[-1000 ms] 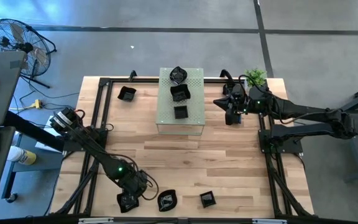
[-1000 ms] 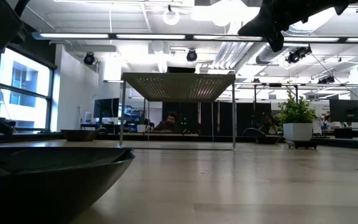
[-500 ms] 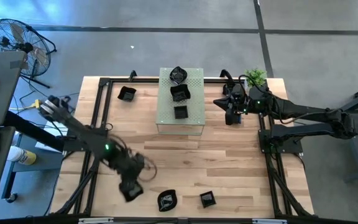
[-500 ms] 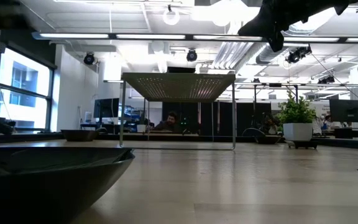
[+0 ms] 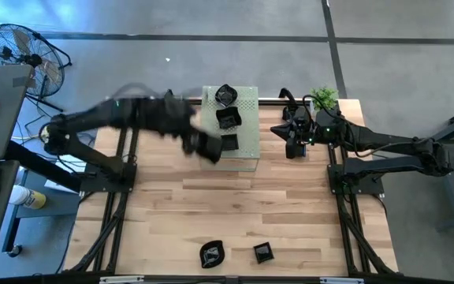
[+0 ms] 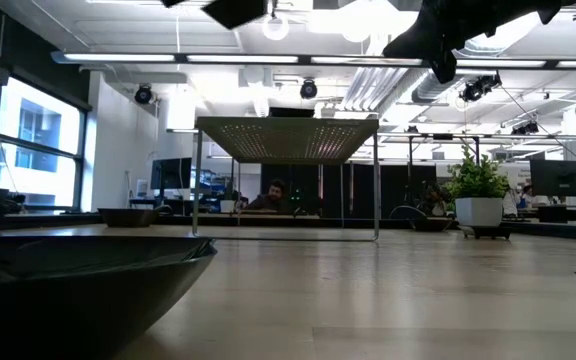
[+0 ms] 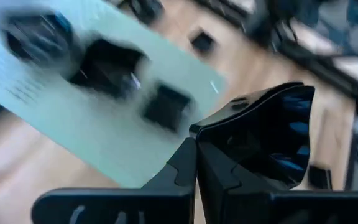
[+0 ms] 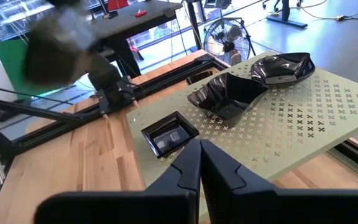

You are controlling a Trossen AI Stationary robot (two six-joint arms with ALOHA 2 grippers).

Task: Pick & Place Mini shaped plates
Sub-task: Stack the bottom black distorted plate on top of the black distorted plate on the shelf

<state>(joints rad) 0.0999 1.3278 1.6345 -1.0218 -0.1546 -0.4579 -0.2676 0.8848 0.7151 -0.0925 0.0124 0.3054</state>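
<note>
My left gripper (image 5: 202,147) hovers at the pale green box's (image 5: 247,154) left near corner, shut on a glossy black mini plate (image 7: 267,138). The plate also shows at the top of the low view (image 6: 233,10). Three mini plates sit on the box top (image 5: 225,95) (image 5: 228,118) (image 5: 228,142). Another plate (image 5: 161,119) lies on the table left of the box. Two plates (image 5: 211,252) (image 5: 263,252) lie by the near edge. My right gripper (image 8: 199,158) waits shut, right of the box (image 5: 294,138). My left gripper pinches the plate by its rim (image 7: 224,119) between its two shut fingers (image 7: 179,168). The plate juts out to one side of the fingertips. It is lifted clear, high above the table beside the box's top.
The box stands on thin legs (image 6: 196,180) at the table's far middle. A small potted plant (image 5: 324,98) stands at the far right corner. Black frame rails (image 5: 128,150) run along the table's sides. Bare wood (image 5: 235,205) lies between the box and the near plates. A person sits in the room beyond (image 6: 273,195).
My left gripper has risen from the table's near left edge with a plate. It has swung fast toward the far edge, up to the box's left near corner. The plate is now lifted clear. The two other near plates have stayed put.
</note>
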